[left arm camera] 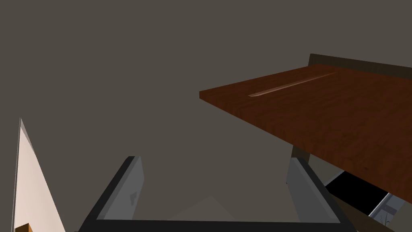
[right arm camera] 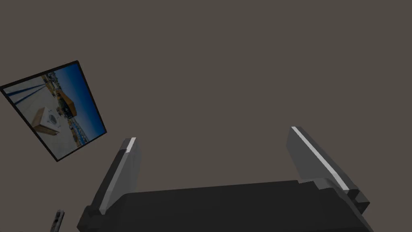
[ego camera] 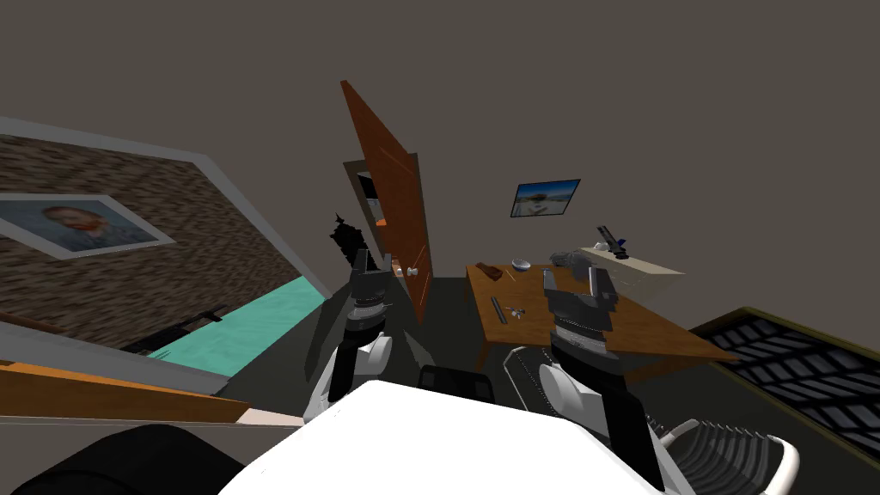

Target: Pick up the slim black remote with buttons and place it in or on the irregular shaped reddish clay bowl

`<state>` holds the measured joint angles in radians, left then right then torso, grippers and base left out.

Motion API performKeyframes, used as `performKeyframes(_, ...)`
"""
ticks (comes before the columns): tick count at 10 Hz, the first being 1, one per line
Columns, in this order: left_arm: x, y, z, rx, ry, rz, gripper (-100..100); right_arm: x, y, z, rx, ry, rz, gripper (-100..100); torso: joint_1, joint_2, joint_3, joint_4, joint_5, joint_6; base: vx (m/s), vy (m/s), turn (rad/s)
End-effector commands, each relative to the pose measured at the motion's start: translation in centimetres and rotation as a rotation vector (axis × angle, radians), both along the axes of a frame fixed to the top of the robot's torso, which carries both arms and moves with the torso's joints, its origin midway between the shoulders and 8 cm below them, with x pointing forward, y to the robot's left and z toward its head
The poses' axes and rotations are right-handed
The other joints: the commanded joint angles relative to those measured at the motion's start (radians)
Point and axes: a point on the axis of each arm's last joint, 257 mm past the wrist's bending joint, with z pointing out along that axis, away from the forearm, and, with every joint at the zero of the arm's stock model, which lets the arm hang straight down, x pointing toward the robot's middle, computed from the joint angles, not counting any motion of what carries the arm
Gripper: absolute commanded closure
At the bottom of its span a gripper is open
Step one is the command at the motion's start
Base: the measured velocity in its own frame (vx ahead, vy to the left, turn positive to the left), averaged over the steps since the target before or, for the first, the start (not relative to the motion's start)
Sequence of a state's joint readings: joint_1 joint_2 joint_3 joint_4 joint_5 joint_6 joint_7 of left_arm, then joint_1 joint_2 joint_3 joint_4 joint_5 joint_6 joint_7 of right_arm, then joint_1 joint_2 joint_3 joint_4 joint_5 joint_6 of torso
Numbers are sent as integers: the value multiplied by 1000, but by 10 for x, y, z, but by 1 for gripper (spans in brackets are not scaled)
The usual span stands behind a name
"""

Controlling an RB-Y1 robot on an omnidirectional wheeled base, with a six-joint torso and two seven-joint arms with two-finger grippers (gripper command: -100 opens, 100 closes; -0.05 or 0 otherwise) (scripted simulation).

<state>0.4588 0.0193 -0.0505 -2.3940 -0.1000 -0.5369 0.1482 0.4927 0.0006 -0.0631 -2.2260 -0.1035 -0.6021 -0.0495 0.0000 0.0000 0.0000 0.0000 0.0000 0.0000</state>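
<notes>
A grey-brown wall (ego camera: 670, 103) stood ahead. On it hung a small picture (ego camera: 546, 198) of blue sky, which the right wrist view also showed (right arm camera: 52, 110). A brown door (ego camera: 391, 198) was open to the left of the middle, and its leaf reached across the left wrist view (left arm camera: 322, 108).

A wooden table (ego camera: 653, 331) stood to the right of the door. The right gripper (ego camera: 573, 279) was raised over the table top and pointed to the wall. Its jaws were spread wide with nothing between them (right arm camera: 214, 136). The left gripper (ego camera: 363, 260) was raised near the door. Its jaws were also spread and empty (left arm camera: 215, 161).

The red bowl (ego camera: 491, 271), dark and uneven in shape, sat at the far left corner of the table. A white bowl (ego camera: 521, 263) sat just beside it.

The remote (ego camera: 498, 309), a slim dark bar, lay flat on the table near its left edge. It was on the near side of the red bowl and apart from it, and to the left of the right gripper, which did not touch it.
</notes>
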Motion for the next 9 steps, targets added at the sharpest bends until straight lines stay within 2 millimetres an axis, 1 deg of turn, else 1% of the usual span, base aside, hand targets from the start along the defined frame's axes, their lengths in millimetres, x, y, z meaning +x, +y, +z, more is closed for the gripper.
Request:
performKeyframes(1, 0, 0, 0, 0, 0, 0, 0, 5, 0, -5, -16, 24, 16, -100, 0, 0, 0, 0, 0, 0, 10, 16, 2)
performKeyframes(4, 0, 0, 0, 0, 0, 0, 0, 21, -5, -25, -31, 110, 49, -100, 4, -1, -1, 0, 1, 0, 28, 60, 1)
performKeyframes(7, 0, 0, 0, 0, 0, 0, 0, 40, -20, -57, -15, 229, 74, -100, 7, -5, -3, -1, 2, 0, 71, 109, 6)
performKeyframes(8, 0, 0, 0, 0, 0, 0, 0, 42, -20, -59, -13, 237, 73, -100, 7, -6, -3, -1, 2, 0, 57, 78, -4)
performKeyframes(9, 0, 0, 0, 0, 0, 0, 0, 48, -28, -71, -1, 281, 78, -100, 6, -4, -3, -1, 1, 0, 54, 74, 10)
